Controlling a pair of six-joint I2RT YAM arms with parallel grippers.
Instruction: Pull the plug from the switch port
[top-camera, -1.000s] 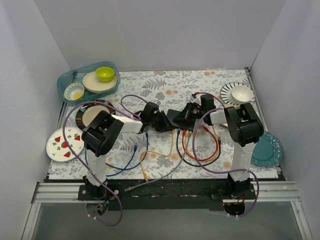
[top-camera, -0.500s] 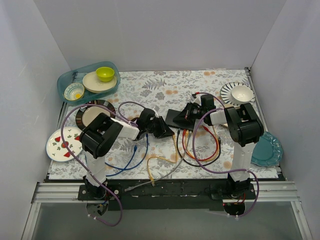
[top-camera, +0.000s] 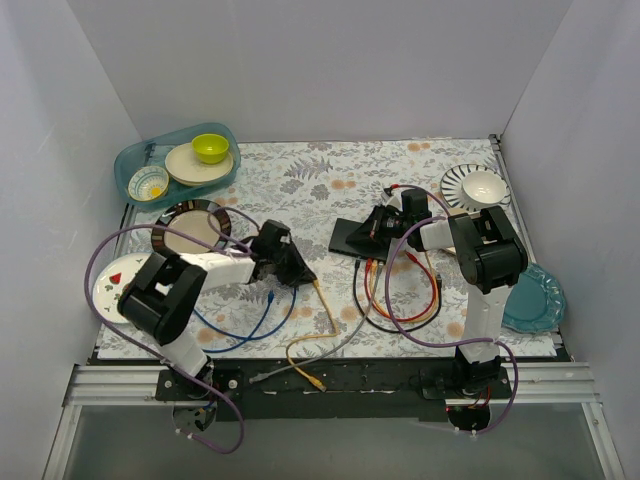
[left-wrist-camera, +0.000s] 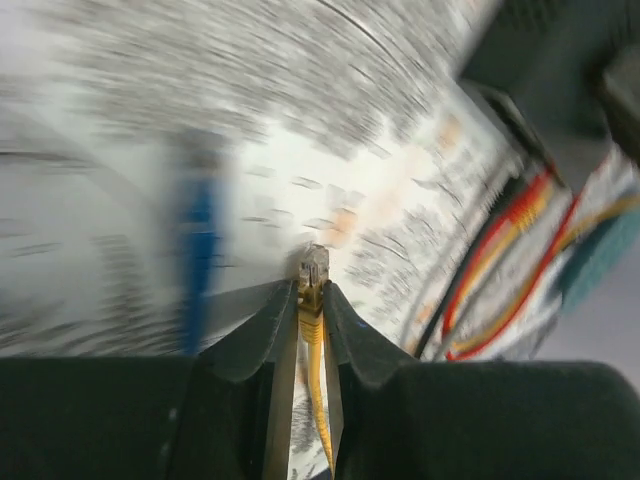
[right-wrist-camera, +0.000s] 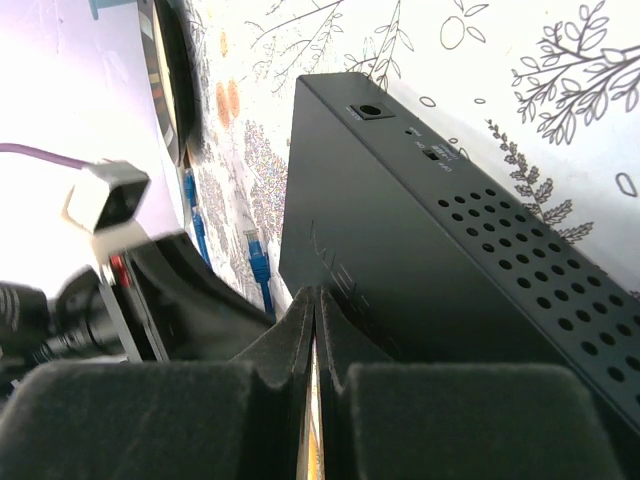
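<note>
The black switch (top-camera: 352, 236) lies mid-table, and its top shows in the right wrist view (right-wrist-camera: 470, 270). My right gripper (top-camera: 377, 229) is shut, its tips (right-wrist-camera: 315, 300) resting on the switch's top near one edge. My left gripper (top-camera: 300, 274) sits left of the switch and apart from it. It is shut on the yellow plug (left-wrist-camera: 313, 272), which sticks out past the fingertips, free of any socket. The yellow cable (top-camera: 330, 322) trails from it toward the near edge. The switch's sockets are hidden, with red, orange and black cables (top-camera: 400, 290) leading from its near side.
A blue cable (top-camera: 245, 320) and a grey cable (top-camera: 345, 340) lie near the front. A blue tray (top-camera: 135, 160) with bowls stands at the back left. Two plates (top-camera: 125, 290) lie left. A striped plate with a bowl (top-camera: 475, 186) and a teal plate (top-camera: 535, 298) lie right.
My left gripper has moved left and nearer with the yellow plug, away from the switch. The yellow cable has swung out toward the front edge. The right arm has stayed put.
</note>
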